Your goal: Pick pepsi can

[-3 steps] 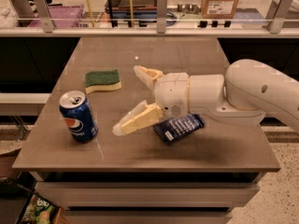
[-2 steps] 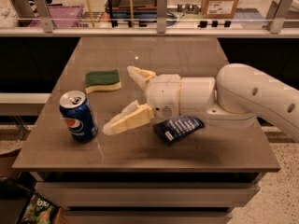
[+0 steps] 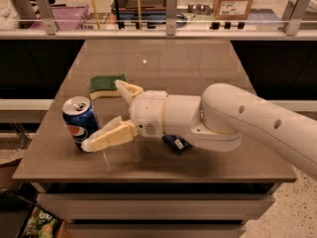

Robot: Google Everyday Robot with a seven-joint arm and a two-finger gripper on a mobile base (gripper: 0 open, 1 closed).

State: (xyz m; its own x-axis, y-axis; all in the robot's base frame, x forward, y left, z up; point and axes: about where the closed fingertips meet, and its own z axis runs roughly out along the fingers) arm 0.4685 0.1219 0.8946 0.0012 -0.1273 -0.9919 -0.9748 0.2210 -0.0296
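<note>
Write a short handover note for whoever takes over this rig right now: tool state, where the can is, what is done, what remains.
The tool is open and holds nothing. It sits low over the table, just right of the pepsi can, and points at it.
The pepsi can stands upright near the front-left edge. The lower finger reaches its base; whether they touch cannot be told.
A green sponge lies behind the tool, and a dark-blue wrapper lies partly under the arm.
Done: approach. Left: straddle the can, close, lift.

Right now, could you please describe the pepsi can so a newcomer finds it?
On the brown table, look near the front left corner, beside the open claw. The pepsi can stands upright: blue with a silver top, unlike the flat green sponge behind it.
</note>
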